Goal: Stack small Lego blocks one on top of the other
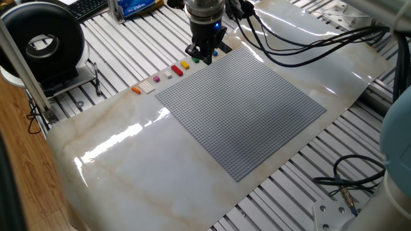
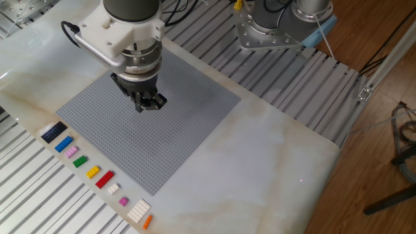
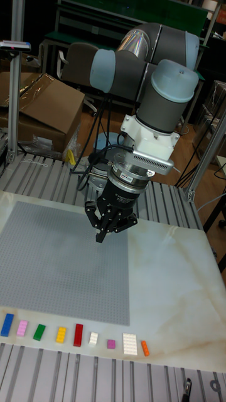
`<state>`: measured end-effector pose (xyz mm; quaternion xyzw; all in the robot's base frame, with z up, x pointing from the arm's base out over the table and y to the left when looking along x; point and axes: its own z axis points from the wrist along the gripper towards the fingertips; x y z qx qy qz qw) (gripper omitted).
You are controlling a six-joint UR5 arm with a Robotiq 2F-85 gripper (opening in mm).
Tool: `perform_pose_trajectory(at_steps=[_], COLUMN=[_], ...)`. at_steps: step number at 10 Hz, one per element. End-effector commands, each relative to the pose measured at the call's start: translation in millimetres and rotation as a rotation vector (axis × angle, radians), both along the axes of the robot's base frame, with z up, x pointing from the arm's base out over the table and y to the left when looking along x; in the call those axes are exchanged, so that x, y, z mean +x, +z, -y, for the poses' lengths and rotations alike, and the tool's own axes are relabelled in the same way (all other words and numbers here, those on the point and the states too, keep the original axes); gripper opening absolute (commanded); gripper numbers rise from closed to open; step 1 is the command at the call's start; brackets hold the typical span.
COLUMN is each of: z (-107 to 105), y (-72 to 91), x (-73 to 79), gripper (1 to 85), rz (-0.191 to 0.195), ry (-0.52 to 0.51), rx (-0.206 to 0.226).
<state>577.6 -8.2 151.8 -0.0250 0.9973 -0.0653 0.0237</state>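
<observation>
A row of small Lego blocks lies on the marble beside the grey baseplate. At one end are a black block, a blue block and a pink block. The tall fixed view shows the blue block and the pink block; the black one is cut off there. My gripper hangs above the baseplate, well away from the row. Its fingers are pressed together, shut on nothing. In one fixed view the gripper hides part of the row; the blue block shows beside it.
Further along the row lie green, yellow, red, small white, small purple, large white and orange bricks. The arm's base stands behind the plate. Slotted aluminium rails surround the marble top.
</observation>
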Motion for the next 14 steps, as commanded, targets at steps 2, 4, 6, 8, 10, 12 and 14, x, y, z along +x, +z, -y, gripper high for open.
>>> perform_pose_trajectory(at_steps=[2, 4, 6, 8, 10, 12, 14], z=[-4.6, -1.3, -1.8, -2.8, -3.3, -3.7, -3.3], y=[-0.5, 2.1, 1.3, 0.8, 0.1, 0.4, 0.6], x=[1.8, 0.1, 0.2, 0.7, 1.2, 1.5, 1.6], gripper=[1.0, 1.0, 1.0, 1.0, 1.0, 1.0, 1.0], rz=[-0.007, -0.013, -0.007, -0.005, -0.003, -0.003, -0.005], ry=[-0.013, -0.003, 0.003, -0.003, -0.003, -0.003, -0.003], rx=[0.002, -0.004, 0.009, 0.013, 0.014, 0.014, 0.009])
